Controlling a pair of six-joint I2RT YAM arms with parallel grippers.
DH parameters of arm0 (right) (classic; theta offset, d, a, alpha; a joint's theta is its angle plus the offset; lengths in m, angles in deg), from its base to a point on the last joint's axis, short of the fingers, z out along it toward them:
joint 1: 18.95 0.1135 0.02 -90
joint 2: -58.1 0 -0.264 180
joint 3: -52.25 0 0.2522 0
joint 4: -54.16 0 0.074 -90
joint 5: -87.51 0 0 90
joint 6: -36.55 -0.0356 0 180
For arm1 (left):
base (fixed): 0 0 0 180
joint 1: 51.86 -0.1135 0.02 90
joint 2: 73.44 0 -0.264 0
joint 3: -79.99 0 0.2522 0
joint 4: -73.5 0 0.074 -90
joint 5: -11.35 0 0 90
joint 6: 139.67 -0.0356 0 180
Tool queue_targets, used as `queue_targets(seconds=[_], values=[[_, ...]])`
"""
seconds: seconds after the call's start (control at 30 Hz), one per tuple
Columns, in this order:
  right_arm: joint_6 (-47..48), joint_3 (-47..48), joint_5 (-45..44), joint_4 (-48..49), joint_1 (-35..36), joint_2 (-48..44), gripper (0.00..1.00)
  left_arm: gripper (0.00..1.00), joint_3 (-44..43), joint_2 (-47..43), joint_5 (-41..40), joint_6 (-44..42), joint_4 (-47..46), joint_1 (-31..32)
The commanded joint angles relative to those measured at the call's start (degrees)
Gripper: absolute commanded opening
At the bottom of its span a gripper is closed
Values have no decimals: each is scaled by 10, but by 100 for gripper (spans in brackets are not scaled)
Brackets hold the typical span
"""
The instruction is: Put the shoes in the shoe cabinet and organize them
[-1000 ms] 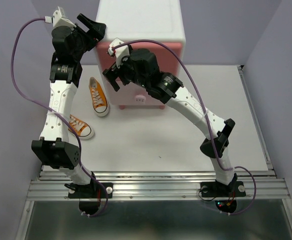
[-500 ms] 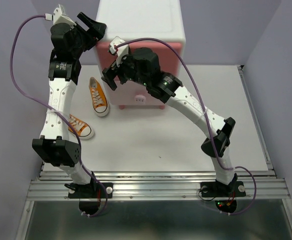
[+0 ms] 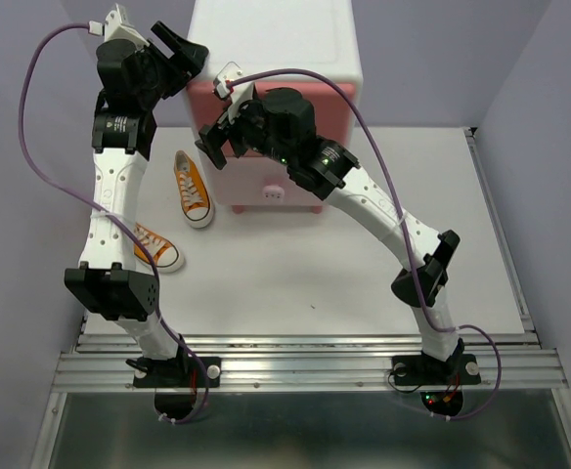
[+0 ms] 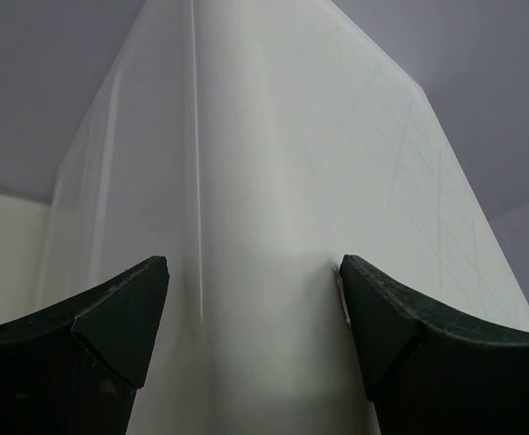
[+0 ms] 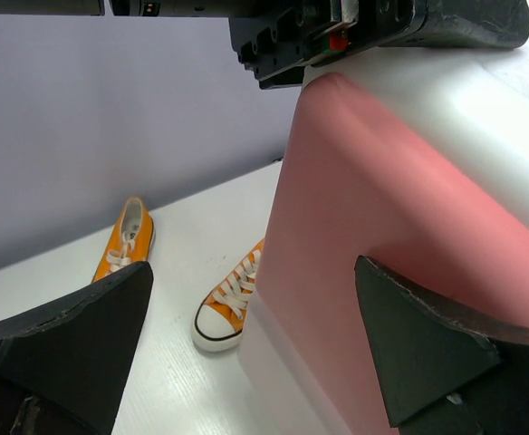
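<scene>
The shoe cabinet (image 3: 276,44) is white with pink drawer fronts (image 3: 310,117) and stands at the back. My left gripper (image 3: 176,51) is open at its top left corner; in the left wrist view the white corner (image 4: 264,181) sits between the fingers (image 4: 110,317). My right gripper (image 3: 217,137) is open and empty, in front of the left edge of the upper pink drawer (image 5: 382,199). Two orange shoes lie left of the cabinet, one beside it (image 3: 193,186) (image 5: 233,294), one nearer (image 3: 156,247) (image 5: 124,245). The white shoes are out of view.
A pink knob (image 3: 276,193) shows on the lower drawer. Purple walls close in the white table (image 3: 364,274) on the left, back and right. The left arm's wrist (image 5: 337,27) hangs over the cabinet's top edge in the right wrist view.
My right gripper has moved a little up and to the left along the upper drawer front. The left gripper has stayed at the cabinet corner. The shoes have not moved.
</scene>
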Motion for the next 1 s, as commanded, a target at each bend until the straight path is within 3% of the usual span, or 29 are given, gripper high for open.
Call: queue_targets(seconds=[0.0, 0.37, 0.5, 0.83, 0.97], values=[[39, 29, -120, 108, -60, -12, 100, 87, 20, 63, -2, -83, 212, -7], [-85, -72, 105, 116, -60, -162, 100, 87, -4, 76, -4, -82, 219, -7], [-142, -129, 124, 97, -60, -221, 100, 87, -3, 76, -6, -78, 219, -7], [-174, -393, -50, -98, -60, -400, 100, 87, 23, 63, -10, -65, 192, -7], [-218, -494, -96, -76, -60, -429, 100, 87, 44, 54, -2, -57, 172, -7]])
